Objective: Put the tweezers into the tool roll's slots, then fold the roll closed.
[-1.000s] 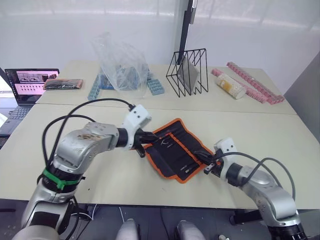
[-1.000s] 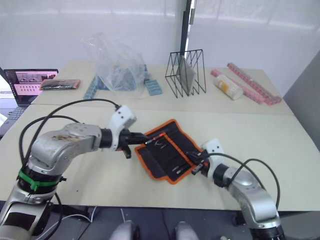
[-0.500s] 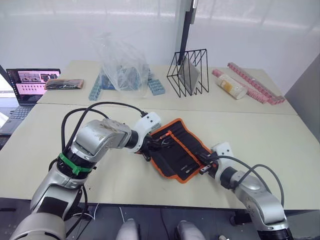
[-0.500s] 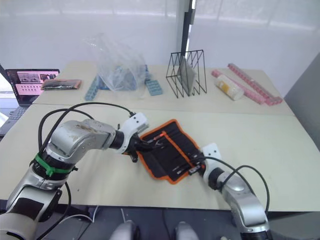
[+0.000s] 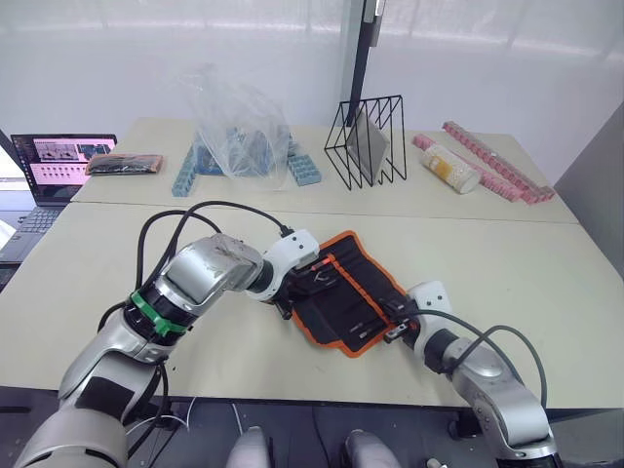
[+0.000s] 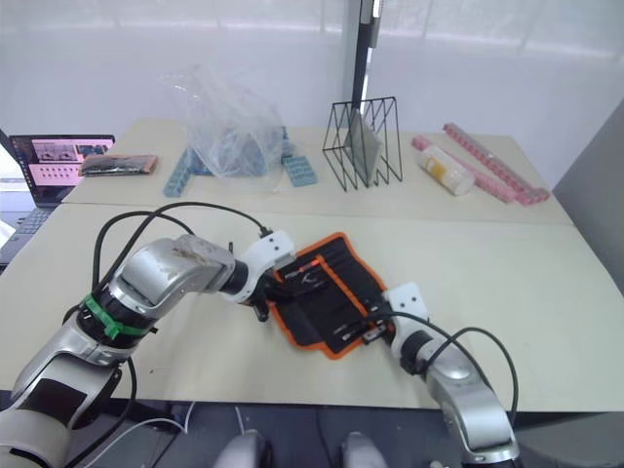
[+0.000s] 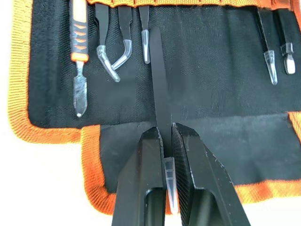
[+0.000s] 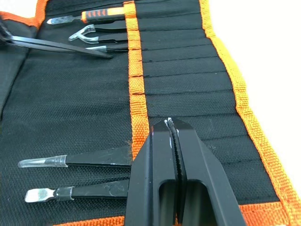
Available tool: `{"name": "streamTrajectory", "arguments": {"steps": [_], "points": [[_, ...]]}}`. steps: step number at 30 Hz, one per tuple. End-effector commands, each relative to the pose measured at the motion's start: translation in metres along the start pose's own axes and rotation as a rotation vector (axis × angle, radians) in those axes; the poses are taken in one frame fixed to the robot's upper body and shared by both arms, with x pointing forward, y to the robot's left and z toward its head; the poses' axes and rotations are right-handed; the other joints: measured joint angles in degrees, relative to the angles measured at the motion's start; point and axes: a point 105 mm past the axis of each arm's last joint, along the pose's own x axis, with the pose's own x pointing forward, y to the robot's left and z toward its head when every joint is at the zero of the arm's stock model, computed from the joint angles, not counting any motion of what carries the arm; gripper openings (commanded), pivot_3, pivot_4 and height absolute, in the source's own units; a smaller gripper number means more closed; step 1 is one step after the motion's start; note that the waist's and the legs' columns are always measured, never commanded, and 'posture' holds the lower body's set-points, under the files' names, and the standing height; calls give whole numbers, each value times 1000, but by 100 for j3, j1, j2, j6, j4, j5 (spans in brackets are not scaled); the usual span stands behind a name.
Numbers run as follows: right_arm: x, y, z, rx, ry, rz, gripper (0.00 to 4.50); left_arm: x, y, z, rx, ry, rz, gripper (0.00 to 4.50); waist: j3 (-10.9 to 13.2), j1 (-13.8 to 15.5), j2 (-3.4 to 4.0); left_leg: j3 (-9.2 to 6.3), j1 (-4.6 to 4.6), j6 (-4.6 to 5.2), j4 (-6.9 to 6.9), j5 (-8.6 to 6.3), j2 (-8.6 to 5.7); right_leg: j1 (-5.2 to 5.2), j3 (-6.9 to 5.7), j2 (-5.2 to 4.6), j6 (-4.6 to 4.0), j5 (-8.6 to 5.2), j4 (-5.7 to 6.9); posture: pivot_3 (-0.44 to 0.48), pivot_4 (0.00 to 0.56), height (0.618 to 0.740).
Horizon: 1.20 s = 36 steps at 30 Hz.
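Left gripper (image 7: 167,141) clamps tweezers (image 7: 159,84) over tool roll (image 7: 211,66); right gripper (image 8: 173,129) clenched (fingertips on slots (image 8: 188,70)).

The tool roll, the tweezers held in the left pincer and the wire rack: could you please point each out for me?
tool roll (image 5: 375,275): left eye view, on its black inner fabric.
tweezers (image 7: 160,89): left wrist view, on the black shaft.
left pincer (image 7: 167,136): left wrist view, between its fingertips.
wire rack (image 5: 369,141): left eye view, on its wires.
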Motion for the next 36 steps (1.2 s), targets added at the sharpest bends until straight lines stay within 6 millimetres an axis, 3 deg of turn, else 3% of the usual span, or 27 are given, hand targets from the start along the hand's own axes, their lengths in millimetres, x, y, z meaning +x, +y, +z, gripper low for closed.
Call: {"name": "streamTrajectory", "arguments": {"steps": [1,19,36], "points": [[0,14,-13,16,59,44,22,-2,-3,19,60,-50,7,0,0,-1,0,1,0,0,0,0,0,0,0,0,0,0,0,0,150,684],[-1,15,-20,4,116,20,22,18,6,30,143,-53,38,0,0,-1,0,-4,0,0,1,0,-2,3,0,0,0,0,0,0,150,684],[-2,26,-23,-22,137,52,22,62,9,54,226,-112,72,0,-1,6,0,-14,10,1,7,0,-8,28,0,1,2,-1,-2,0,150,684]]}}
